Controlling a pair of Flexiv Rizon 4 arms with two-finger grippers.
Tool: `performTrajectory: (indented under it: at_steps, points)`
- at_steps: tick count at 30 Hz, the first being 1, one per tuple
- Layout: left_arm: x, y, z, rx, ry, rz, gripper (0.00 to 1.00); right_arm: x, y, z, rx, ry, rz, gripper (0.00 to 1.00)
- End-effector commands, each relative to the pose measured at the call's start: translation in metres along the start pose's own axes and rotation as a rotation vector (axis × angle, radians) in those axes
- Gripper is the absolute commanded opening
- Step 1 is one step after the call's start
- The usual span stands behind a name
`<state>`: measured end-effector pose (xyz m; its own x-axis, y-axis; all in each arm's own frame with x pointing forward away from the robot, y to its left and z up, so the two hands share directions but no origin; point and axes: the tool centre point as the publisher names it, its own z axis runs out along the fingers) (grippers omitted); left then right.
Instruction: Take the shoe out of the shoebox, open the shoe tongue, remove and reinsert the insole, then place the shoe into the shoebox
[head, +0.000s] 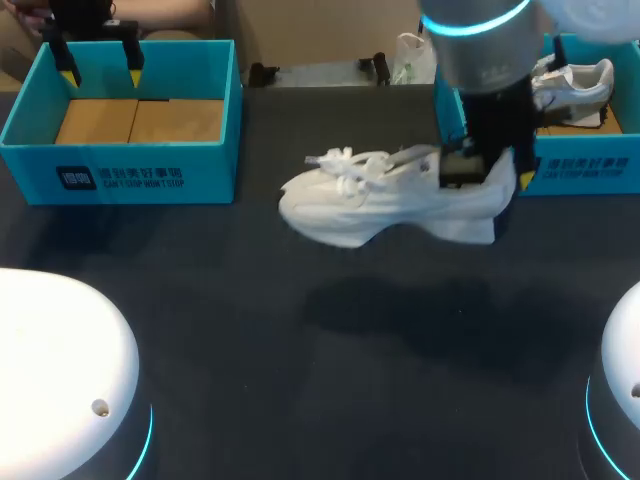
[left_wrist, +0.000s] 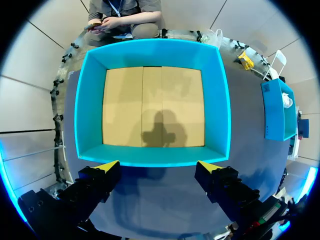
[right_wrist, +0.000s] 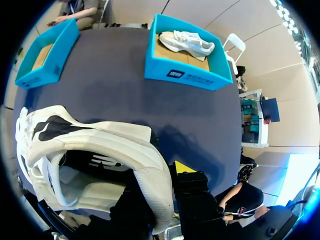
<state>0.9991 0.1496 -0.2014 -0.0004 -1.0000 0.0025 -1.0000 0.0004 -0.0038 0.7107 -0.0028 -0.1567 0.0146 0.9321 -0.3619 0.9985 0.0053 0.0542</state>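
Aloft above the dark table (head: 300, 350), the white, chunky-soled sneaker (head: 385, 205) ran lengthwise left-right, toe toward my left, heel collar clamped in the right gripper (head: 482, 172); the left gripper (head: 100, 72) hung spread over the teal shoebox (head: 120, 170).

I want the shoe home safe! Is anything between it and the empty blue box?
Nothing lies on the table between the shoe and the empty box, but the left pincer hangs open above that box's edge.

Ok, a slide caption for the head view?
Right gripper holds a white shoe by its heel above the table, beside the right shoebox.
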Motion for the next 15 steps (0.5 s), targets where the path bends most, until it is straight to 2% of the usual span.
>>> performTrajectory:
  at_steps: [1,7,15]
  points:
    - [0.0,0.0,-0.001,-0.001,-0.001,0.0,1.0,0.026,-0.023,-0.008,-0.021,-0.028,-0.001,0.0]
    - [0.0,0.0,-0.001,-0.001,-0.001,0.0,1.0,0.052,-0.05,-0.009,-0.009,-0.022,-0.007,0.0]
    - [0.0,0.0,-0.001,-0.001,-0.001,0.0,1.0,0.055,-0.052,-0.008,-0.006,-0.023,-0.008,0.0]
